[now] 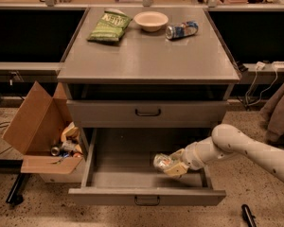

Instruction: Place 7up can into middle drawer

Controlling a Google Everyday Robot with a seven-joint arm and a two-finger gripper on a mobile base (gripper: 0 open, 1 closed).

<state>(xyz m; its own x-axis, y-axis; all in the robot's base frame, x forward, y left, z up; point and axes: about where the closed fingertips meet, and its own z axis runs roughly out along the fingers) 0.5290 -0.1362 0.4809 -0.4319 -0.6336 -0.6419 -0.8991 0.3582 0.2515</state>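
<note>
Evidently the fingers [178, 169] are opening around the 7up can [159, 160] at one end, with it lengthwise just above the floor of the open middle drawer [146, 196], right of centre. The gripper [169, 165] is already opening to let go, and should then lift clear of the drawer's front rim. The arm [246, 148] reaches in from the right. Counted: one 7up can, one blue can [181, 30], one bowl [151, 20], one chip bag [110, 26], two drawer fronts, one cardboard box [33, 122].
</note>
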